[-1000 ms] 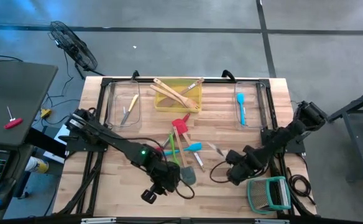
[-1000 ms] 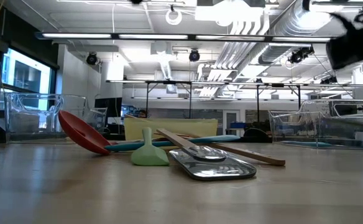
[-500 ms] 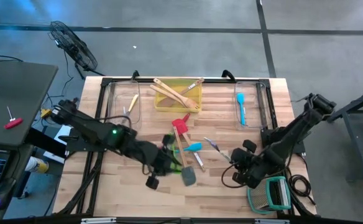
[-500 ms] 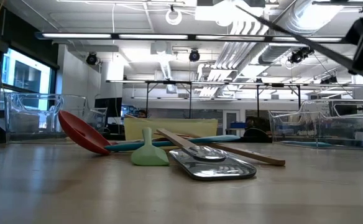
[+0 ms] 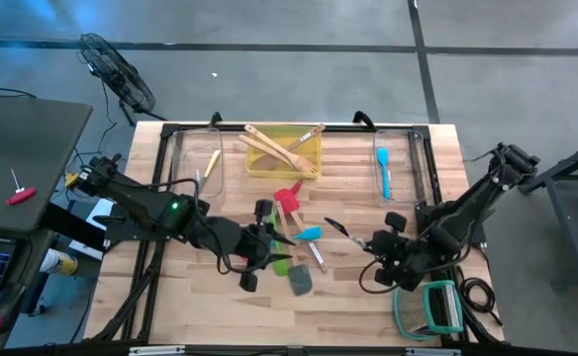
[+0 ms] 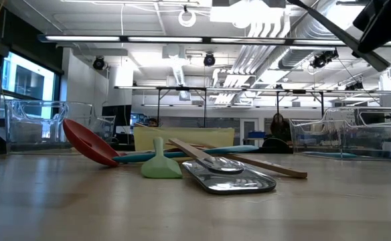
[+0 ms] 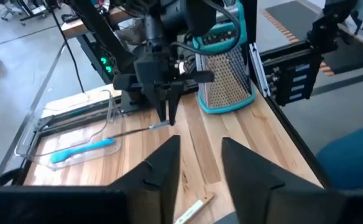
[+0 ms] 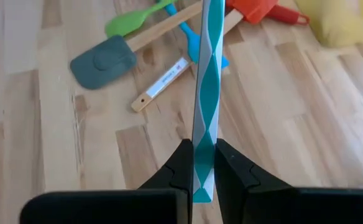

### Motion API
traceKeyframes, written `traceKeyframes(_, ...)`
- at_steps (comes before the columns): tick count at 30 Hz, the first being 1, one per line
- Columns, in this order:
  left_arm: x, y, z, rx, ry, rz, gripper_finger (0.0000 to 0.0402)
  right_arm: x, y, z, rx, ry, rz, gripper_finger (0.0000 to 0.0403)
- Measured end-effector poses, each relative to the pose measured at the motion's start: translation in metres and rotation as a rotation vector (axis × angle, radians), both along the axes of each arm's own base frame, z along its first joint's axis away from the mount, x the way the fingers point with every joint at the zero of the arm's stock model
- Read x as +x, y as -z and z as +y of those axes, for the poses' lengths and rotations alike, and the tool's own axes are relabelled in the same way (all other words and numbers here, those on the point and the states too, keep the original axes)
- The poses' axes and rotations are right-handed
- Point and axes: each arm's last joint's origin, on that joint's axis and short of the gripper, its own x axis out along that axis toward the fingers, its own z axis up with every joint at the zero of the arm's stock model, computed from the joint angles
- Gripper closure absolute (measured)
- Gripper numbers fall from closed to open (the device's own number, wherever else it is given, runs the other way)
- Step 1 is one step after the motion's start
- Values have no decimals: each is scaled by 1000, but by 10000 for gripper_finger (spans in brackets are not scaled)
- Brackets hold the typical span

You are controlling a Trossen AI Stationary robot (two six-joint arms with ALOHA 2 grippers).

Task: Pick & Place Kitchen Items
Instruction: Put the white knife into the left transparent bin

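Teal-and-white striped utensil (image 8: 205,99) is clamped between my right pincer's (image 5: 384,246) fingers (image 8: 181,163), sticking straight out ahead of them and lifted off the wooden table (image 5: 368,311). I can't say what its working end is. Out past its tip lies the pile: grey spatula (image 8: 102,61), green spatula (image 8: 132,22), a pale knife-like piece (image 8: 163,83), the red one (image 8: 256,9) farther off.

My left pincer (image 7: 197,165) hangs empty with its jaws apart, right at the near edge of that same pile in the overhead view, and it looks straight across at my right one. The clear bin (image 7: 69,134) with the blue spatula (image 7: 82,150) sits beyond it, and the teal-framed rack (image 7: 222,68) behind.

My worry: I'm pinching a long, thin handle near one end only, so any quick swing could let it pivot or slide out. Both arms are also crowding the table's middle, so a careless reach could clip them together or scatter the heap.
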Motion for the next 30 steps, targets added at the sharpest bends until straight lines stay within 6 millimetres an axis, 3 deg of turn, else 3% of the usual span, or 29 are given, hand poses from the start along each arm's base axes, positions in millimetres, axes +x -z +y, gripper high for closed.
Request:
traceKeyframes(6, 0, 0, 0, -22, -9, 1, 208, 1, -10, -6, -42, -62, -43, 376)
traceKeyframes(11, 4, 4, -2, -18, -10, 10, 171, 5, -28, -6, -121, -166, -193, 376)
traceKeyframes(16, 11, 9, -4, 23, -15, 11, 163, 8, -56, -4, -219, -296, -388, 376)
traceKeyframes(21, 24, 10, 7, 68, -82, -37, 162, 13, -80, -2, -346, -403, -557, 376)
traceKeyframes(30, 51, 11, 39, 87, -160, -113, 162, 21, -95, -10, -519, -423, -644, 376)
